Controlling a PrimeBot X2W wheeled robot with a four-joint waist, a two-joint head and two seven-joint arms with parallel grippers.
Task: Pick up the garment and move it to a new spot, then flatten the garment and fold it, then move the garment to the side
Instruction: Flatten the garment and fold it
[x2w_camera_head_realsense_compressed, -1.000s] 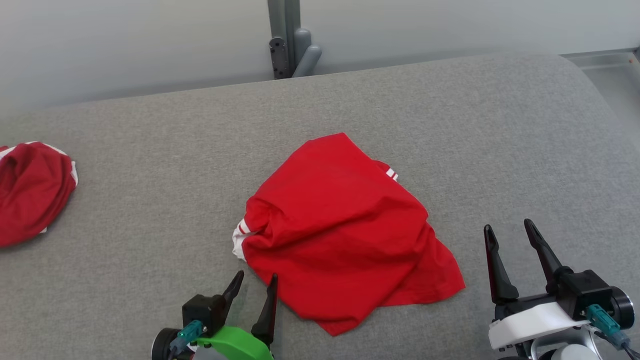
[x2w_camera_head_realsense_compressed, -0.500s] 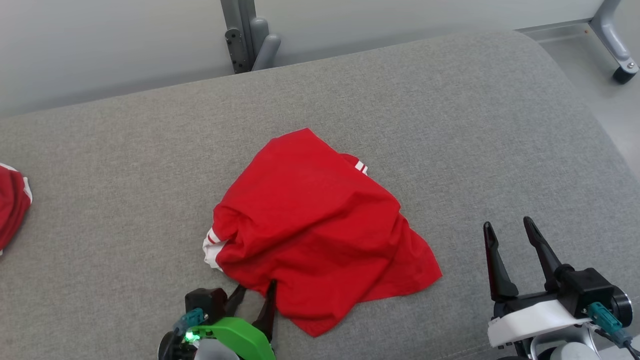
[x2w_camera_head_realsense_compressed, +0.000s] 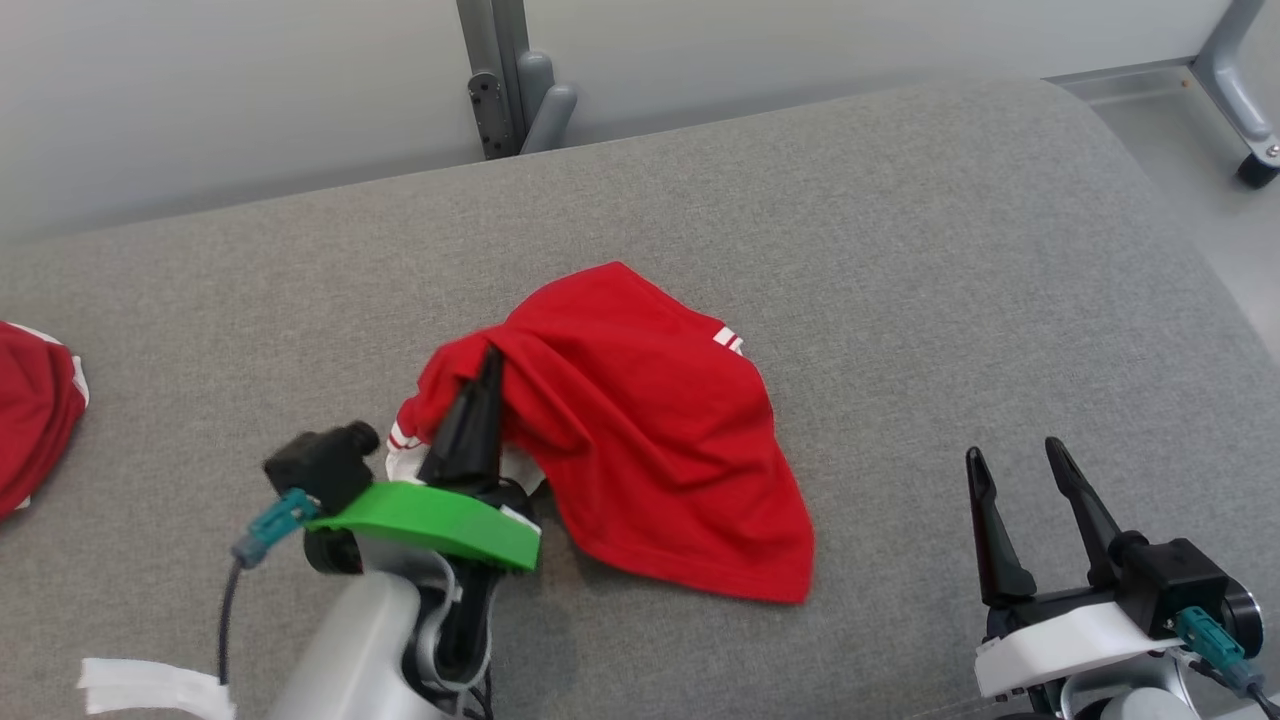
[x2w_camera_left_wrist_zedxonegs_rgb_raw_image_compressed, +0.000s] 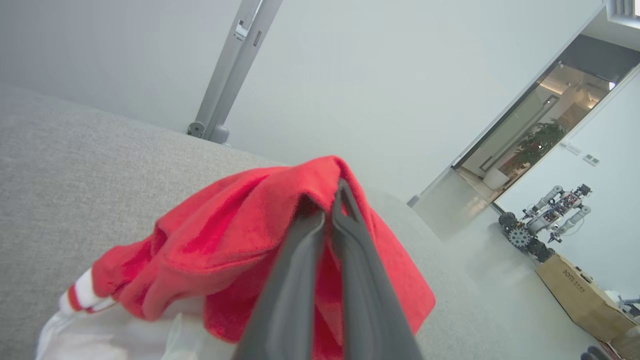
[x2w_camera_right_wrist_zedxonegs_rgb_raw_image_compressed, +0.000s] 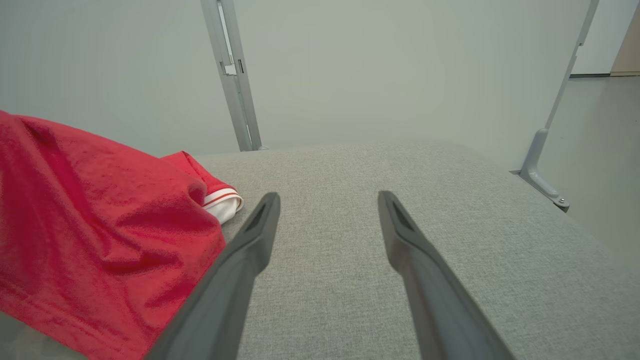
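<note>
1. The left gripper (x2w_camera_head_realsense_compressed: 490, 355) is seen shut, its 2 dark fingers pressed together on a fold of the red garment (x2w_camera_head_realsense_compressed: 660, 430) near its left edge; that fold is lifted into a peak above the grey padded surface (x2w_camera_head_realsense_compressed: 950, 250).
2. From the peak the cloth is draped down to the right, and its hem is laid flat on the surface, ending in a corner pointed toward the near edge.
3. A white striped trim (x2w_camera_head_realsense_compressed: 402, 440) is seen under the pinched fold, just beside the green wrist cover (x2w_camera_head_realsense_compressed: 430, 520).
4. The right gripper (x2w_camera_head_realsense_compressed: 1015, 452) is held open at the lower right of the head view, its 2 fingers well apart with nothing between them; the garment's hem lies apart from them, to their left.
5. A broad bare stretch is left between the garment and the surface's right edge, which is rounded and drops to the floor (x2w_camera_head_realsense_compressed: 1190, 170).
6. Another bare band is left beyond the garment up to the far edge, along the wall (x2w_camera_head_realsense_compressed: 250, 90).
7. A second red garment (x2w_camera_head_realsense_compressed: 35, 410) is cut by the head view's left border, well apart from the held one.
8. Behind the far edge 1 grey post (x2w_camera_head_realsense_compressed: 497, 70) is set against the wall, and 1 metal leg (x2w_camera_head_realsense_compressed: 1240, 100) with a caster is seen at the upper right.
</note>
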